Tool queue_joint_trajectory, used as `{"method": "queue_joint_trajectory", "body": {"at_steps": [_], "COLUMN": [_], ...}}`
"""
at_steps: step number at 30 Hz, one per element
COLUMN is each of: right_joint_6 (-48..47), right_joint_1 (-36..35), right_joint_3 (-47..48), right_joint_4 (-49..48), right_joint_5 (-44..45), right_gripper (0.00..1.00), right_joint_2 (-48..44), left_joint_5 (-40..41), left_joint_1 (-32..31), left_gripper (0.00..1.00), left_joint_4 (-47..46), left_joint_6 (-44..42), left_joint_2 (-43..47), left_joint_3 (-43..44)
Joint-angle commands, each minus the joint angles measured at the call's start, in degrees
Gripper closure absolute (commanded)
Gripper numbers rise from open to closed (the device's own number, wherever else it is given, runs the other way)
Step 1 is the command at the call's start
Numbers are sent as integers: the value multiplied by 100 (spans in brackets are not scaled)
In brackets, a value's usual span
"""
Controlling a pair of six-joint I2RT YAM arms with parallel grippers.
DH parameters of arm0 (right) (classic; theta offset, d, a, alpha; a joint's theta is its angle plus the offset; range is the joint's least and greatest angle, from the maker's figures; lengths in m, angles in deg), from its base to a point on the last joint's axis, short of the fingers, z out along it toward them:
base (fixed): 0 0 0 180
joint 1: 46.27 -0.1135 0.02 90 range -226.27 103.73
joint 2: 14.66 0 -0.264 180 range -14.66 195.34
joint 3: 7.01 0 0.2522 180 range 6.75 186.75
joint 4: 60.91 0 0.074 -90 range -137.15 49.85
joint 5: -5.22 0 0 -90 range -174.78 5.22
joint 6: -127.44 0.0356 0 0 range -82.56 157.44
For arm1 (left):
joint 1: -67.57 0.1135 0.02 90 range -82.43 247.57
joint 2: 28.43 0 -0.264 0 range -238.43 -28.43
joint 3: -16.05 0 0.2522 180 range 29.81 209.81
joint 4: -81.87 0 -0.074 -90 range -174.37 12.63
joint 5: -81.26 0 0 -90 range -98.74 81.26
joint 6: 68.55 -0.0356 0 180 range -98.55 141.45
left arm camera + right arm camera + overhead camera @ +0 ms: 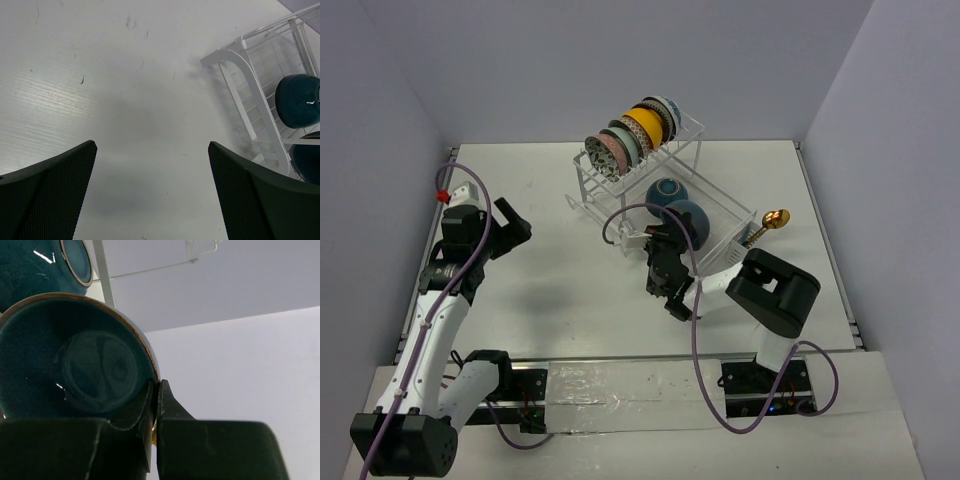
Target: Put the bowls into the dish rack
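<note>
The dish rack [582, 188] stands at the back centre, with several bowls [630, 138] on edge in its upper shelf. Two dark blue bowls lie in the lower tray: one further back [667, 191], one nearer [688, 220]. My right gripper [667, 243] is shut on the rim of the nearer bowl. In the right wrist view its fingertips [156, 389] pinch the rim of that bowl [75, 365], and the other blue bowl [30, 265] sits beyond. My left gripper [512, 226] hangs open above bare table at the left, with nothing between its fingers [152, 146]. From the left wrist view the rack [240, 55] and a blue bowl [297, 100] show at the right.
A gold spoon [775, 219] stands in the small holder on the rack's right side. Grey walls close in the white table [550, 290] on three sides. The right arm's cable loops in front of the rack.
</note>
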Motion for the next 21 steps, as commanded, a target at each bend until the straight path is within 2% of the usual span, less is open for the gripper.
{"method": "queue_joint_trajectory", "body": {"at_steps": [1,16,21], "right_joint_6": [-408,-355,-337], "right_joint_1": [-69,-693,-931], "right_joint_3": [-123,-342,-378], "right_joint_4": [-2834,-2834,-2834], "right_joint_5": [78,394,527], "right_gripper": [100,100,86], "right_joint_2": [172,779,1007], "left_joint_5": [-77,-227,-227], "left_joint_1": [56,215,250], "left_gripper": [1,1,1], "left_joint_4": [-178,-213,-213], "left_joint_6": [-134,-116,-116], "left_joint_2": [97,97,80], "left_joint_3": [-66,-93,-93]}}
